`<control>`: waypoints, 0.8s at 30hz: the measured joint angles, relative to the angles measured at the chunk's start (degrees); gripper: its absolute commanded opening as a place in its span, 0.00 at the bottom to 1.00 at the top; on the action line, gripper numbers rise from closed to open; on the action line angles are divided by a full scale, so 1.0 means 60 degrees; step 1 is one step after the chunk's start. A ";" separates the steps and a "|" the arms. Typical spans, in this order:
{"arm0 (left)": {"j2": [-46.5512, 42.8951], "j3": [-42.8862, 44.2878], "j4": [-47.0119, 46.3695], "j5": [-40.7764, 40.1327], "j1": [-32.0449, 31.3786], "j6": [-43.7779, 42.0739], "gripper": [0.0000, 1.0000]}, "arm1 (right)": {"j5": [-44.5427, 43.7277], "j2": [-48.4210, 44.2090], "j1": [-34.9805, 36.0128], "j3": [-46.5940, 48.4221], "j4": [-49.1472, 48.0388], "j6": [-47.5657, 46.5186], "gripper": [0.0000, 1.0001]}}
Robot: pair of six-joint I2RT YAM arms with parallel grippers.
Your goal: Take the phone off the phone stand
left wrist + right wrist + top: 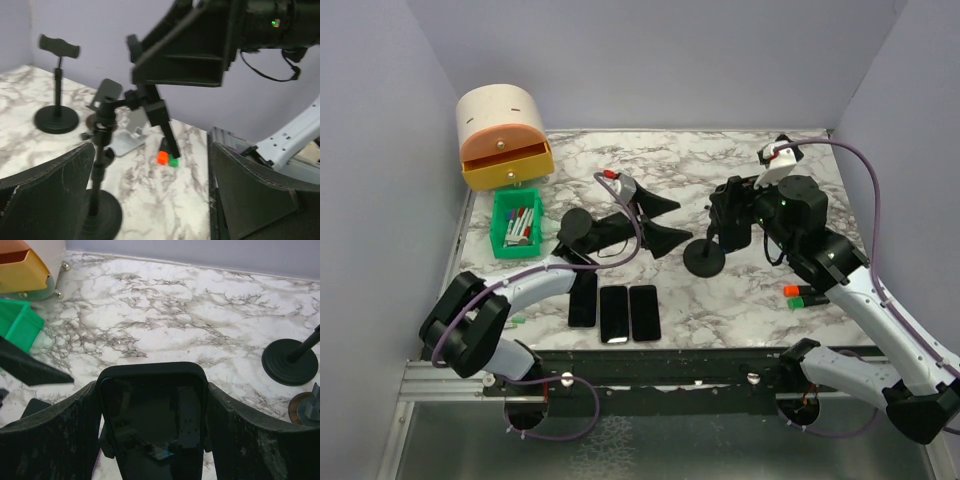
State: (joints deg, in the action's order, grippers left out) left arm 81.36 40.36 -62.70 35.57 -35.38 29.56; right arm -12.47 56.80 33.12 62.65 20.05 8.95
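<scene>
Right claw closed on the phone at the phone stand, right of the middle of the surface.
The phone looks like a stiff, fairly light slab with a glossy face that is likely slippery and breakable, so the long side edges the claw already clamps seem the safest hold; whether it has cleared the clamp I cannot tell. The left claw stands wide open and holds nothing. Count: four phones, this one plus three spare phones flat by the front edge; four stands, including an empty pole stand and a silver folding stand.
</scene>
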 measured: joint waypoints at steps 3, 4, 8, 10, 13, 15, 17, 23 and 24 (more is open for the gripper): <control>0.0087 0.0244 0.0484 -0.0131 -0.0710 0.0000 0.99 | -0.0280 0.0091 0.0029 0.0000 -0.0102 0.0215 0.21; 0.0142 0.0357 0.0554 -0.0146 -0.0871 0.0007 0.99 | -0.0331 0.0117 0.0029 0.0000 -0.0142 0.0262 0.21; 0.0535 0.0973 0.0681 -0.0288 -0.1064 0.0127 0.99 | -0.0393 0.0146 0.0033 0.0000 -0.0182 0.0375 0.21; 0.0831 0.1260 0.0699 -0.0302 -0.1060 0.0273 0.99 | -0.0397 0.0146 0.0033 0.0004 -0.0182 0.0408 0.20; 0.1326 0.1683 0.0816 -0.0277 -0.1067 0.0535 0.99 | -0.0397 0.0146 0.0033 0.0004 -0.0182 0.0430 0.20; 0.1577 0.1880 0.0914 -0.0266 -0.1122 0.0656 0.99 | -0.0397 0.0146 0.0033 0.0004 -0.0182 0.0430 0.20; 0.1676 0.1931 0.0951 -0.0273 -0.1184 0.0681 0.99 | -0.0393 0.0146 0.0033 0.0004 -0.0182 0.0430 0.20; 0.1701 0.2007 0.0969 -0.0357 -0.1377 0.0648 0.79 | -0.0393 0.0149 0.0033 0.0004 -0.0182 0.0437 0.20; 0.1730 0.2069 0.0969 -0.0372 -0.1377 0.0648 0.71 | -0.0393 0.0149 0.0033 0.0004 -0.0182 0.0437 0.20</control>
State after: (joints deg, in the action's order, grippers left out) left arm 91.74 52.77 -56.88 33.34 -43.64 33.45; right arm -14.83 57.69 33.32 62.67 18.96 11.57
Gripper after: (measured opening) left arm 0.940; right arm 0.763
